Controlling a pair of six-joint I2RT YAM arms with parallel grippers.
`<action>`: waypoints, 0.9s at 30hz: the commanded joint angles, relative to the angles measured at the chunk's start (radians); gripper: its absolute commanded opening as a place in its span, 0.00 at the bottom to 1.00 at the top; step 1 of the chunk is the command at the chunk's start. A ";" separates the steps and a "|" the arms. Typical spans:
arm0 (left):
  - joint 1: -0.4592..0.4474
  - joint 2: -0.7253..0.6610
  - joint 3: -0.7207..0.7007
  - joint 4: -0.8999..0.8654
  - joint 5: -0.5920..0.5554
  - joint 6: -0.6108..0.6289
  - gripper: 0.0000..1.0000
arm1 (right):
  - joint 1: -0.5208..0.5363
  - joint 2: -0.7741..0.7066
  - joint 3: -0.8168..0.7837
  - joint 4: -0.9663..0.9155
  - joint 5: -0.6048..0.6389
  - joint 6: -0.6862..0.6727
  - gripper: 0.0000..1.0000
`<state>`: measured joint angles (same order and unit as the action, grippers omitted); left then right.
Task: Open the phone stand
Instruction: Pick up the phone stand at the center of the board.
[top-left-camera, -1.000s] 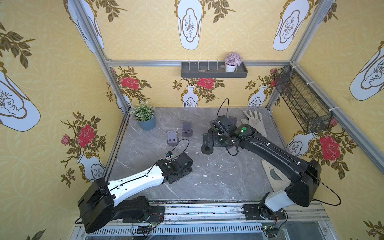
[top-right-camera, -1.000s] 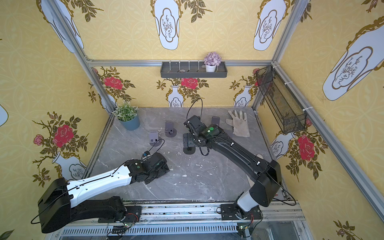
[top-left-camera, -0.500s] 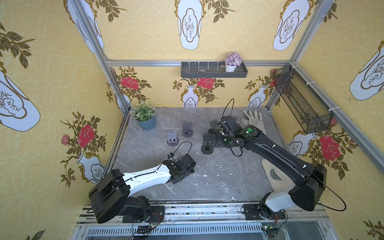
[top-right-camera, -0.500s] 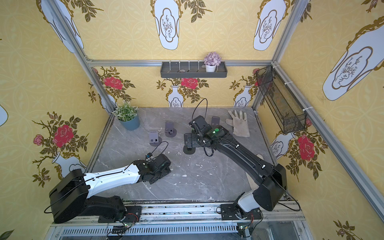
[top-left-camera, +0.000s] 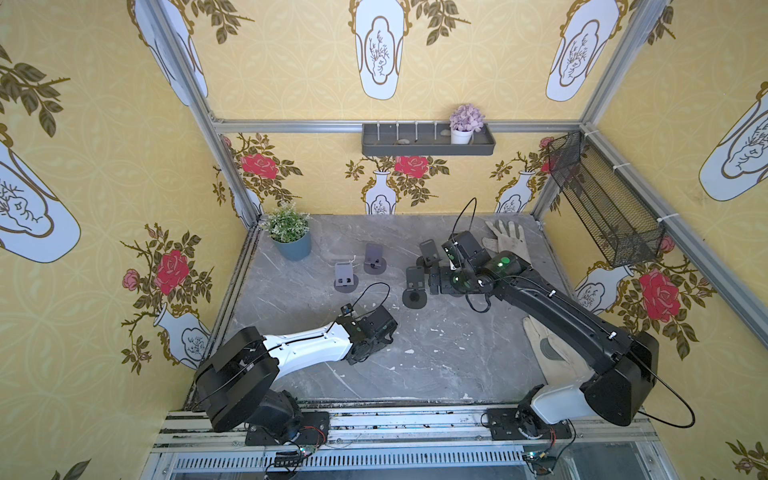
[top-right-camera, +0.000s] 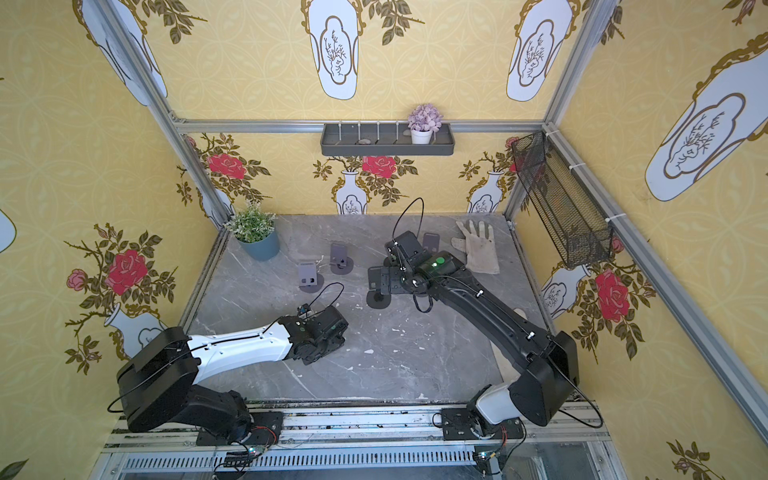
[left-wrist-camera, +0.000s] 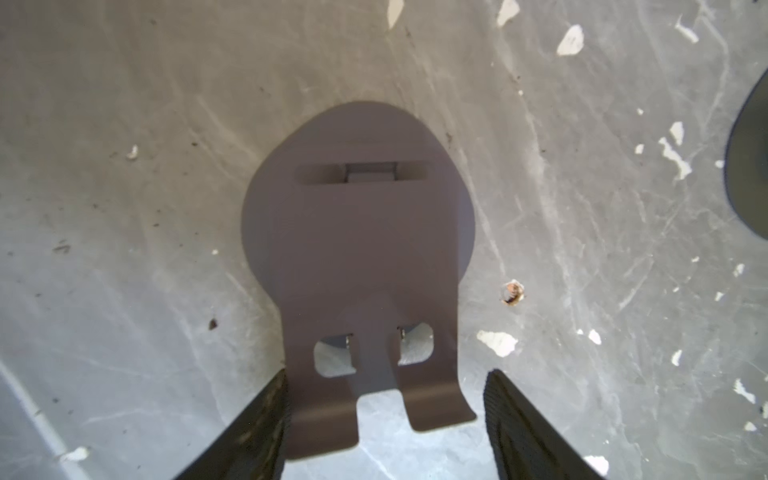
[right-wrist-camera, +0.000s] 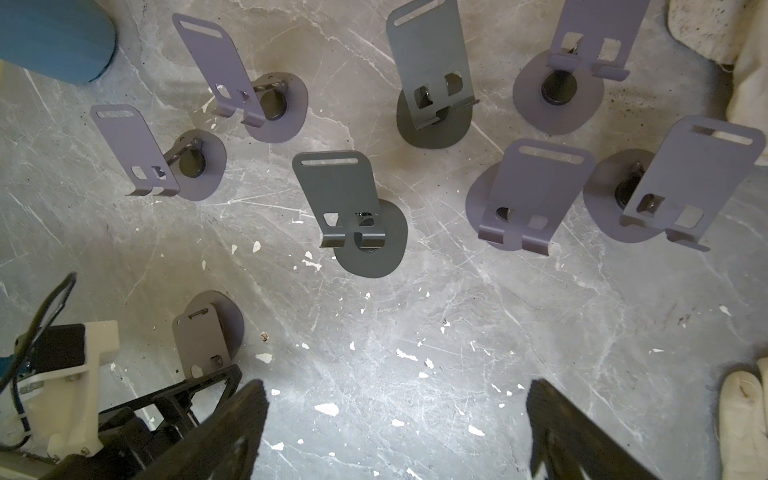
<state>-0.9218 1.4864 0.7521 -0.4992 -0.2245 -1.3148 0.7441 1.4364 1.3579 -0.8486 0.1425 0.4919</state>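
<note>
Top views: grey marble table (top-left-camera: 457, 374) inside a yellow flowered enclosure. Left arm (top-left-camera: 307, 345), white-shelled, reaches low over the table's near middle, its wrist covering the task's item. Right arm (top-right-camera: 490, 320), black, has a green light (top-right-camera: 438, 262) lit at the wrist and is held above a black opened stand (top-left-camera: 414, 286). Two lilac opened stands (top-left-camera: 345, 276) stand toward the potted plant (top-left-camera: 291, 239). A white glove (top-right-camera: 478, 247) lies at the far right corner. On the walls are a grey wall shelf (top-left-camera: 428, 149) and a wire basket (top-left-camera: 602, 203). Left wrist view: folded phone stand (left-wrist-camera: 357, 232), brownish grey, lies flat on the table with its plate folded down on its rounded base. Left gripper (left-wrist-camera: 386, 376) is spread around the plate's hooked end, one finger (left-wrist-camera: 270, 415) touching the plate's edge and the other just beside it with a gap. Right wrist view: right gripper (right-wrist-camera: 397, 386) is spread wide above the table with nothing between the fingers. Seven opened stands (right-wrist-camera: 345, 199) stand upright, five lilac and two dark grey. The folded phone stand (right-wrist-camera: 201, 340) lies flat near them, the left gripper's fingers at its end.
</note>
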 joint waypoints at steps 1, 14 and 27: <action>0.004 0.015 0.012 -0.010 -0.021 0.047 0.68 | -0.007 -0.009 -0.008 0.034 -0.003 -0.010 0.98; 0.021 0.029 -0.013 0.026 0.002 0.082 0.61 | -0.038 -0.033 -0.049 0.052 -0.020 -0.011 0.98; 0.023 -0.134 -0.054 0.074 -0.005 0.236 0.36 | -0.040 -0.042 -0.050 0.062 -0.058 -0.004 0.98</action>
<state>-0.9005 1.3674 0.6983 -0.4313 -0.2237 -1.1572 0.7052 1.4006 1.3060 -0.8085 0.1066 0.4889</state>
